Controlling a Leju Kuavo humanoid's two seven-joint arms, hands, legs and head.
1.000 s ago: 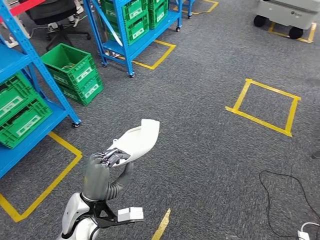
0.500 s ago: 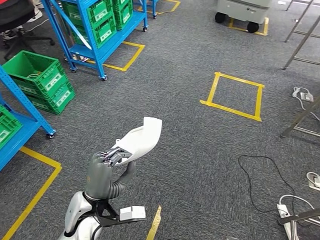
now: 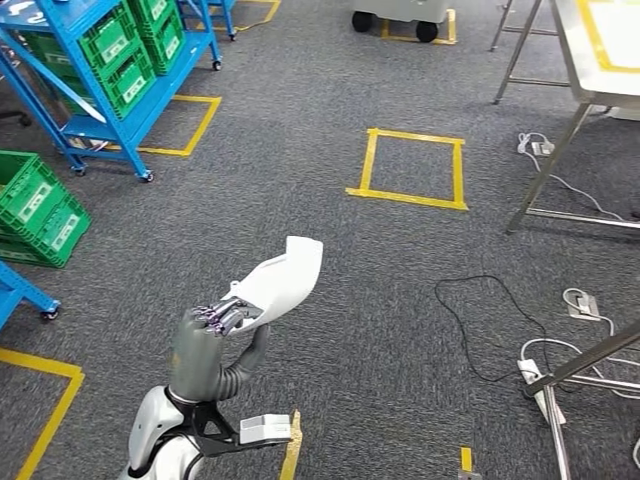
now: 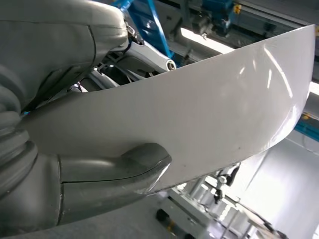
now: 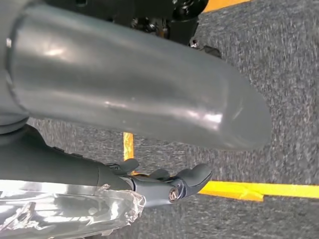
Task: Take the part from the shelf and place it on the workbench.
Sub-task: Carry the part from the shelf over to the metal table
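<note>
- The curved, glossy white plastic shell part (image 3: 278,281) is held up in the air above the floor, low and left of centre in the head view, well apart from the shelf and the surface.
- Its long axis runs from the hand forward and to the right; the broad, squared end is the far, raised end, and the narrow end sits in the hand.
- The left hand (image 3: 205,345) grips the narrow end: dark fingers (image 3: 219,316) are clamped over the top edge and the thick grey thumb (image 4: 116,169) presses the underside, as the left wrist view shows up close.
- The right hand (image 5: 143,149) hangs over the floor in its wrist view; its thumb and dark fingers lie apart, holding nothing.
- The grey speckled carpet floor (image 3: 324,330) carries a yellow tape square (image 3: 408,167) ahead, and more yellow tape lines to the left and near the robot.
- A black cable (image 3: 483,325) loops on the floor to the right, near a white power strip (image 3: 537,385).
- The pale metal-legged surface (image 3: 585,60) stands at the upper right, with a yellow line on its top.
- A blue steel shelf (image 3: 113,100) with green plastic crates (image 3: 124,55) stands at the upper left; further green crates (image 3: 38,205) sit stacked on the floor to the left.
</note>
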